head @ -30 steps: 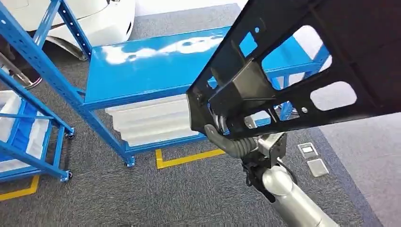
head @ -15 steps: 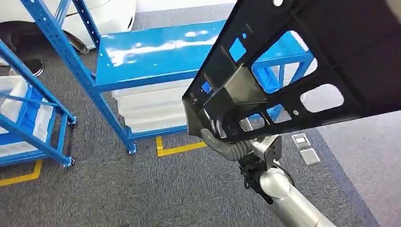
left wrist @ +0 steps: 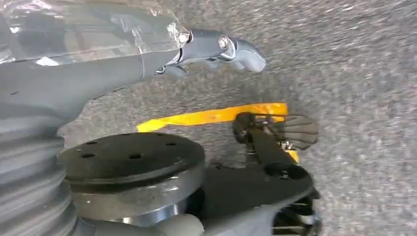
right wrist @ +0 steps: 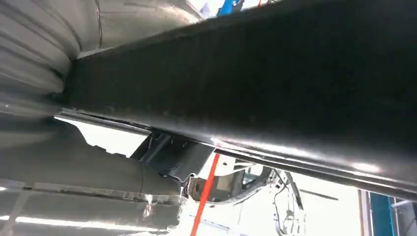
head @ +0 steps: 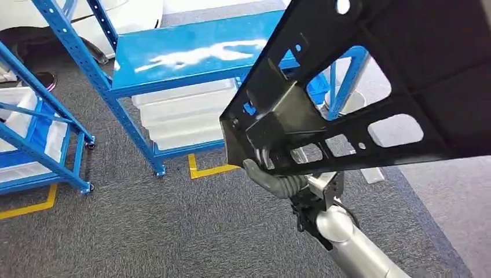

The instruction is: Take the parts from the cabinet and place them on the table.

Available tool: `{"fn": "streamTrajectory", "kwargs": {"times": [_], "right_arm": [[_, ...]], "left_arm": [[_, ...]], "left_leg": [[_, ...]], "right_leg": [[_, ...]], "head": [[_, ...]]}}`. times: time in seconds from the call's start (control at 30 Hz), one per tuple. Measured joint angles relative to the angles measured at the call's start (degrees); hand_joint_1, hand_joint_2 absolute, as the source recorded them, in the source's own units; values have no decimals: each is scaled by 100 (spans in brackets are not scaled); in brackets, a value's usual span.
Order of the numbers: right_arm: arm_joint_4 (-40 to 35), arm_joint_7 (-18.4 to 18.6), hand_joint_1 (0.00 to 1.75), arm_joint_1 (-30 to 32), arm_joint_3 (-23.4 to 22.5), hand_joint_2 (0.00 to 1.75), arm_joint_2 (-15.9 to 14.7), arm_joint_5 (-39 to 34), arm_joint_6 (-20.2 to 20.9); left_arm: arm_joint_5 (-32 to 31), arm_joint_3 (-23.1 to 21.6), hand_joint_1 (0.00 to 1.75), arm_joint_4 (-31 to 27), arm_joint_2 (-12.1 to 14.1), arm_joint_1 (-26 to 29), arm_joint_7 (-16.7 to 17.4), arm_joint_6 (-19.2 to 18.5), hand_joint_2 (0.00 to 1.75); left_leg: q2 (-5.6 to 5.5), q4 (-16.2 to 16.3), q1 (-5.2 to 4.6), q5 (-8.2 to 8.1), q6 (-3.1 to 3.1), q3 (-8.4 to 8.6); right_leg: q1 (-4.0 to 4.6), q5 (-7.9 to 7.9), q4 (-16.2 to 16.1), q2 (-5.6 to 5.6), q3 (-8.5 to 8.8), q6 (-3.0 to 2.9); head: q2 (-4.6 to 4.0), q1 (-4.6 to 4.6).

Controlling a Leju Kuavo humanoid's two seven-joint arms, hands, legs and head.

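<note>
The robot's right hand (head: 277, 180) is up in front of its body, thumb and dark fingers wrapped around the lower corner of a big black part (head: 370, 87), a flat moulded panel with cut-out windows and a boxy bracket near the gripped end. The thick grey thumb curls up under the panel's edge and the fingertips (head: 263, 157) show through against the bracket, so the grip is closed tight on the part, not loose. The panel is held clear of everything, tilted, rising up and away to the right from the hand. In the right wrist view the same part (right wrist: 275, 78) runs as a wide dark bar pressed close against the ribbed cover of the hand (right wrist: 74, 172). Behind the panel stands a blue rack (head: 104, 87) with a glossy blue shelf (head: 191, 55) and stacked white trays (head: 179, 116) beneath it; another blue rack (head: 40, 145) with white bins is off to the left. Yellow tape (head: 208, 169) marks the grey carpet (head: 145, 231) by the rack's foot. The left hand (left wrist: 221, 46) hangs low over the carpet holding nothing; its thumb sticks out, but how far apart its fingers are I cannot tell.
</note>
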Motion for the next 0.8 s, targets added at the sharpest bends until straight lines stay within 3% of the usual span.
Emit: {"fn": "streamTrajectory", "kwargs": {"times": [0.03, 0.07, 0.1, 0.13, 0.2, 0.23, 0.27, 0.3, 0.37, 0.4, 0.43, 0.47, 0.53, 0.57, 0.6, 0.63, 0.7, 0.73, 0.77, 0.8], "right_arm": [[2, 0, 175, 3, 0, 175, 0, -4, 4], [2, 0, 175, 7, -2, 175, 0, -11, 4], [2, 0, 175, 19, 0, 175, 0, -15, 4], [2, 0, 175, 37, -2, 175, 0, -31, 4], [0, 0, 175, 57, -2, 175, -2, -46, 4], [-2, 0, 175, 61, -2, 175, -2, -50, 4], [-4, 0, 175, 58, -7, 175, -2, -55, 4], [-7, 0, 175, 70, -9, 175, 0, -59, 4], [-7, 0, 175, 82, -9, 175, -2, -63, 4], [-7, -2, 175, 90, -15, 175, -4, -63, 4], [-7, 0, 175, 102, -33, 175, -9, -63, 4], [-7, 0, 175, 98, -48, 175, -9, -63, 7], [-4, -4, 175, 116, -52, 175, -9, -79, 6], [-4, -4, 175, 134, -57, 175, -9, -81, 9], [-4, -4, 175, 142, -57, 175, -9, -85, 20], [-2, -4, 175, 142, -61, 175, -11, -94, 26], [-2, -13, 175, 134, -70, 175, -11, -96, 39], [-2, -13, 175, 130, -72, 175, -9, -98, 42], [-2, -17, 175, 127, -74, 175, -2, -105, 50], [-2, -28, 175, 132, -77, 175, 2, -105, 61]], "left_arm": [[-13, 0, 0, 0, 0, -1, 0, -2, 175], [-31, 0, 0, 0, 0, 0, 0, -4, 175], [-48, 0, 0, 0, 0, 3, 0, -11, 175], [-59, 0, 0, 0, 0, 1, 0, -24, 175], [-92, 0, 0, 0, 0, 2, 0, -50, 175], [-105, 0, 0, 2, 4, 2, 0, -63, 175], [-114, -2, 0, 2, 33, 1, 0, -68, 175], [-116, -2, 0, 2, 31, 4, 4, -72, 175], [-118, -2, 0, 2, 31, 3, 7, -79, 175], [-122, -4, 0, 2, 31, 3, 9, -81, 175], [-122, -4, 0, 2, 33, 2, 11, -83, 175], [-122, -4, 0, 2, 33, 3, 13, -85, 175], [-125, -6, 0, 2, 33, 9, 24, -98, 175], [-122, -7, 0, 2, 31, 8, 31, -103, 175], [-122, -9, 0, 2, 31, 9, 37, -105, 175], [-122, -9, 0, 2, 31, 9, 46, -105, 175], [-122, -9, 0, 2, 31, 5, 52, -107, 175], [-122, -9, 0, 2, 33, 4, 55, -114, 175], [-125, -7, 0, 2, 33, 3, 59, -114, 175], [-125, -7, 0, 2, 33, 6, 66, -116, 175]], "left_leg": [[0, 436, 0, -222, -12, -102], [0, 774, 0, -255, -19, -158], [0, 887, -1, -129, -17, -125], [-5, 799, -3, 114, -6, 2], [-69, 98, -10, 438, 68, 531], [-230, -392, -23, 398, 137, 882], [-294, -744, -21, 276, 198, 1095], [-268, -918, -17, 217, 185, 1158], [-199, -943, -58, 225, 200, 1141], [-139, -1105, 1, 247, 231, 1175], [-72, -1129, 14, 299, 239, 1188], [-53, -1142, 13, 324, 277, 1163], [27, -1122, 9, 341, 290, 1111], [60, -1111, 9, 346, 291, 1088], [98, -1091, 13, 351, 290, 1068], [121, -1062, 20, 355, 282, 1044], [184, -970, 45, 329, 240, 998], [207, -918, 38, 306, 200, 977], [221, -864, -4, 292, 149, 935], [234, -861, -2, 307, 122, 919]], "right_leg": [[10, 49, 6, -1, -61, -5], [17, 95, 17, -1, -127, -4], [18, 136, 26, 7, -191, 2], [19, 181, 34, 36, -258, 14], [20, 245, 55, 92, -369, 59], [5, 273, 65, 116, -402, 70], [40, 288, 80, 117, -445, 94], [9, 334, 78, 146, -456, 132], [-26, 409, 54, 205, -481, 211], [12, 405, 68, 238, -504, 249], [1, 315, 152, 159, -539, 270], [-2, 105, 414, 103, -669, 295], [-22, -324, 1260, 92, -1023, 334], [-34, -430, 1583, 87, -1144, 358], [-53, -405, 1668, 81, -1147, 377], [-72, -282, 1519, 68, -1046, 394], [-109, 154, 650, -28, -543, 435], [-118, 199, 254, -147, -354, 446], [-36, 139, 179, -187, -336, 399], [-63, 157, 212, -151, -379, 310]], "head": [[0, -46], [0, -63], [0, -57], [0, -61], [0, -111], [0, -127], [0, -116], [0, -111], [0, -131], [0, -155], [0, -136], [0, -57], [0, -24], [0, -19], [0, -11], [0, 13], [0, 26], [0, 42], [0, 77], [0, 50]]}}
